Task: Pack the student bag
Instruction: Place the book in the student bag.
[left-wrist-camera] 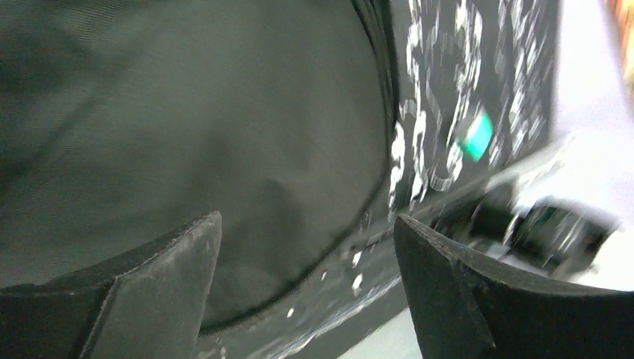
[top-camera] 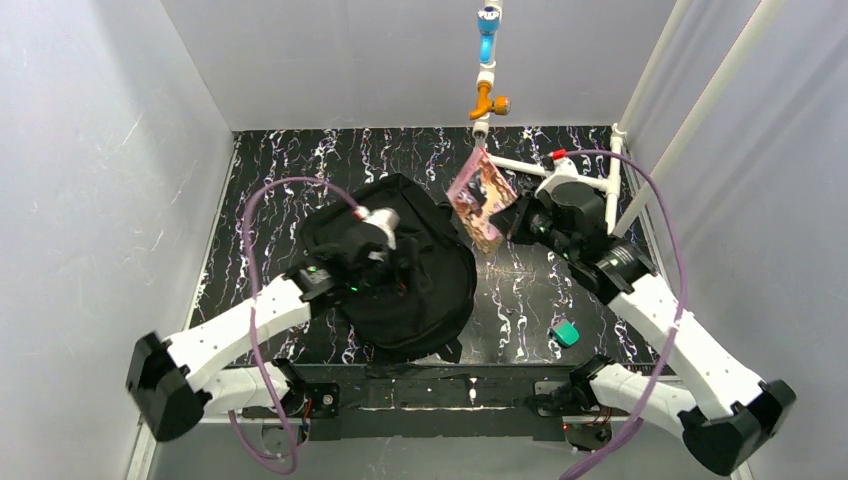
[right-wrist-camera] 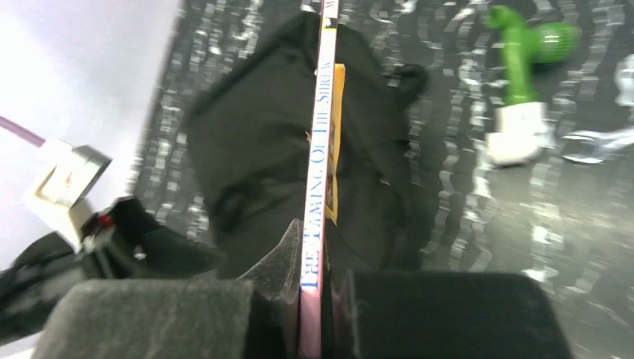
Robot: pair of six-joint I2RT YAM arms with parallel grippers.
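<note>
The student bag (top-camera: 420, 290) is a large black backpack lying left of the table's middle. My left gripper (top-camera: 378, 240) hovers just over its top, open. In the left wrist view the dark fabric of the bag (left-wrist-camera: 224, 112) fills the frame, and the left gripper (left-wrist-camera: 306, 239) has nothing between its wide-apart fingers (left-wrist-camera: 172, 277). My right gripper (top-camera: 522, 215) is shut on a thin pink-covered book (top-camera: 480, 195), held off the table just right of the bag. In the right wrist view the right gripper (right-wrist-camera: 318, 254) clamps the book's spine (right-wrist-camera: 320, 134), with the bag (right-wrist-camera: 254, 142) beyond it.
A small green block (top-camera: 566, 333) lies on the black marbled table (top-camera: 270, 160) near the front right, also seen as a green block (left-wrist-camera: 476, 136). A pipe with blue and orange fittings (top-camera: 488, 60) hangs at the back. A white pipe frame (top-camera: 612, 185) stands at right. A green and white fitting (right-wrist-camera: 523, 67) lies behind.
</note>
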